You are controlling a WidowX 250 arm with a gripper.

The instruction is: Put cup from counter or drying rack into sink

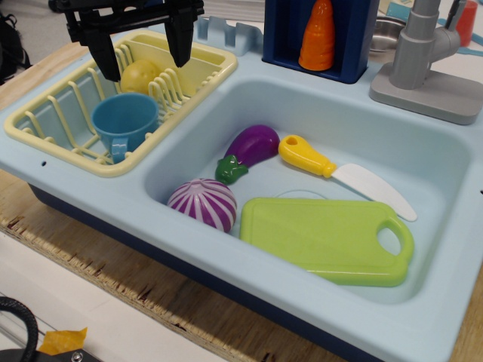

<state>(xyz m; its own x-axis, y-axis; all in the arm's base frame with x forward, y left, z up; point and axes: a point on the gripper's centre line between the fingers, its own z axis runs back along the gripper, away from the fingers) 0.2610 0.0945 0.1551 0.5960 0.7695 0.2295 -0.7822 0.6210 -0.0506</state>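
In the single camera view, the black two-fingered robot hand (143, 51) hangs over the pale yellow slatted plastic drying rack (53, 136), which sits in the far left corner of the light blue moulded plastic worktop (249, 79). Its fingers (106, 56) are spread wide apart and grip nothing; between their tips lies a yellow round toy fruit (139, 75), resting among the rack's upright ribs.

The small medium-blue plastic cup with a loop handle (124, 121) stands in the rack just in front of the fruit, toward the near edge, mouth tilted up and handle toward the near rim. The hand is above and behind it, not touching it.

To the right of the rack, the large rectangular light blue sink basin (423, 158) takes up most of the worktop. In it lie a purple toy aubergine with a green stem (249, 149), a purple-and-white striped toy onion (204, 202), a toy knife with a yellow handle and white blade (339, 173), and a lime green plastic cutting board with a handle hole (324, 237).

A grey toy faucet (423, 56) stands at the far right corner. Along the far edge, an orange toy carrot (318, 38) stands in a dark blue holder (283, 34).
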